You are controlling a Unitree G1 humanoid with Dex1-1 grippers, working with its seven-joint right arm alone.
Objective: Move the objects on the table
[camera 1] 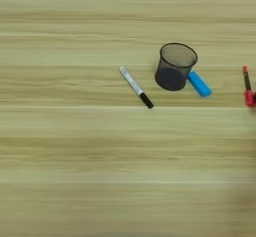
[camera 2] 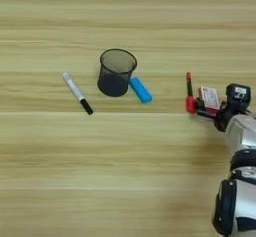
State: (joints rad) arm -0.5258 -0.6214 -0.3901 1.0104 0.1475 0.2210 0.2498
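The claw (camera 2: pixel 209 107) sits at the table's (camera 2: pixel 125 171) right side, its silver forearm (camera 2: pixel 237 181) rising from the bottom right corner. Its black fingers are at the red marker's cap, and the red-and-white box (camera 2: pixel 209 98) lies on the wood just behind them. Just left of the claw, touching or nearly touching the box, lies the red marker (camera 2: pixel 189 93), pointing away from the robot. Further left lies the blue block (camera 2: pixel 140 89), set diagonally and touching the base of the mesh cup (camera 2: pixel 116 73), which stands upright. Farthest left of the claw, well apart from the cup, lies the white marker (camera 2: pixel 77 93), black cap toward the robot.
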